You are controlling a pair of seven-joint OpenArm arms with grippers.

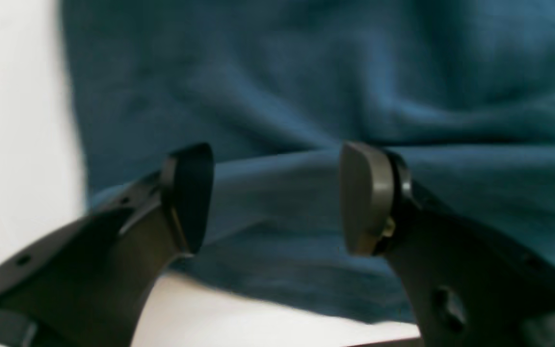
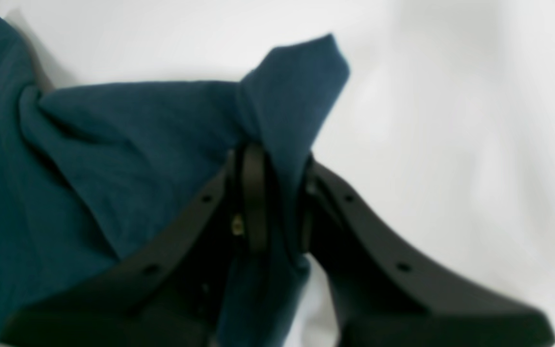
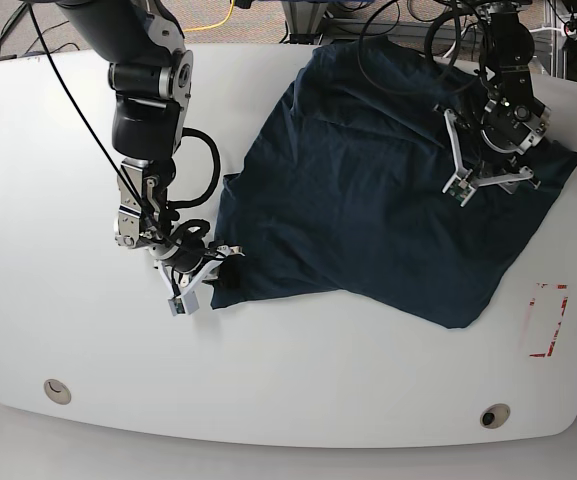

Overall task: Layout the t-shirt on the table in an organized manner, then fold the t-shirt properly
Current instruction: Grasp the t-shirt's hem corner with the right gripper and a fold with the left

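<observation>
- White table [image 3: 58, 330] carries the t-shirt [image 3: 368, 190], which lies spread but rumpled toward the far side, a short way from the red tape mark [image 3: 548, 320] at the side edge.
- Right gripper [image 2: 277, 202] is clenched on a pinched corner of the t-shirt at its near edge; cloth rises between the jaws.
- Risk: the pinch looks shallow. A quick pull could slip the corner free, or drag the whole garment into a bunch.
- Left gripper [image 1: 277, 197] is released, jaws wide, hovering over the t-shirt's far part, nearer to the tape mark.
- Risk: with that side unpinned, the cloth may slide rather than stretch flat.
- Long axis appears to run diagonally from the near pinched corner toward the far side; which end is the collar cannot be told.
</observation>
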